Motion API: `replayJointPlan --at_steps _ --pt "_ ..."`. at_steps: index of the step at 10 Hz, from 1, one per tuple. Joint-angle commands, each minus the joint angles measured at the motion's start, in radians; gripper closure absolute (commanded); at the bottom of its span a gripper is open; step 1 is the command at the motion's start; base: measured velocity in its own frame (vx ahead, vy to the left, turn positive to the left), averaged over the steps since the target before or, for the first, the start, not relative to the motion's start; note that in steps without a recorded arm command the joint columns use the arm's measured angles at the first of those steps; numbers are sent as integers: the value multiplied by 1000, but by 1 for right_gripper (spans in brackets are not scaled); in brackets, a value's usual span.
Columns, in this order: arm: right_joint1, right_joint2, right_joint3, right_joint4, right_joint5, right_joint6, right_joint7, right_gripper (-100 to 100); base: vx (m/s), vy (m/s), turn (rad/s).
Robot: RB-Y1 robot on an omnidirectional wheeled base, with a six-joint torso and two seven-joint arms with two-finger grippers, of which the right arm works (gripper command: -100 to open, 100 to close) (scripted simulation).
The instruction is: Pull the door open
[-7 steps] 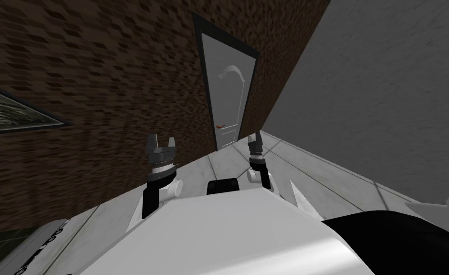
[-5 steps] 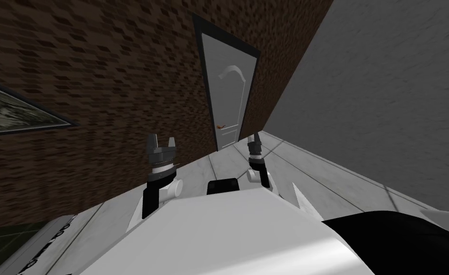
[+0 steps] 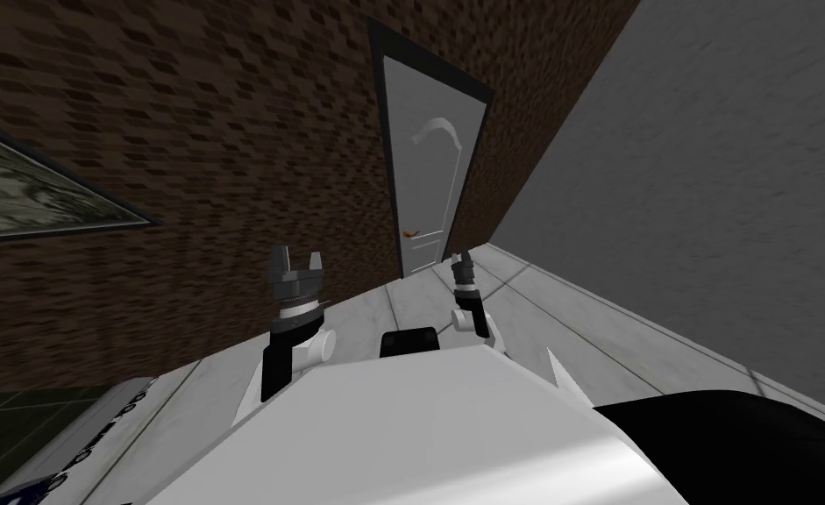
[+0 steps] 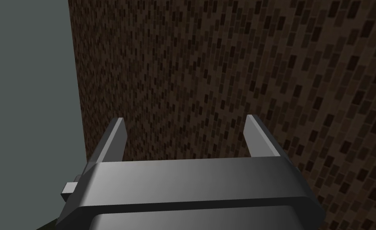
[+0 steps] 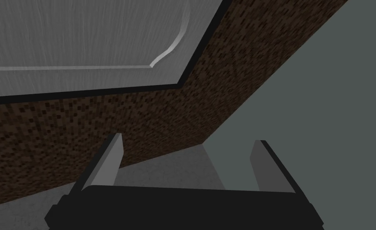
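Door (image 3: pixel 428 158): pale, shut, far ahead in the brick wall (image 3: pixel 226 131); brown handle (image 3: pixel 413 233) near its left edge.
Left gripper (image 3: pixel 295 261), right gripper (image 3: pixel 464 257): both spread, empty, well short of the handle.
Risk: you reach early and close on air, or you drift right and scrape the grey wall (image 3: pixel 708 175).

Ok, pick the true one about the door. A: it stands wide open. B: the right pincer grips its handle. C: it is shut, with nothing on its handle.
C: the door fills its dark frame, and the handle is bare, with the right pincer open and well short of it.
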Motion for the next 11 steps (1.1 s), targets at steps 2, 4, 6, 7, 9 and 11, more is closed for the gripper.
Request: replayJointPlan --at_steps 2,4,6,7,9,11 --pt "-39 -22 -17 82 -11 -16 -5 -100 72 -34 121" --pt "-74 -37 -29 151 -19 -27 -8 -100 89 -39 157" --pt "-93 -45 -35 202 -23 -34 -10 -100 57 -14 71" --pt "-112 -54 -42 229 -27 -40 -11 -100 65 -22 182" --pt "-132 -62 -49 281 -32 -47 -13 -100 52 -14 79" --pt "-153 -70 -57 327 -37 -54 -14 -100 42 -16 87"
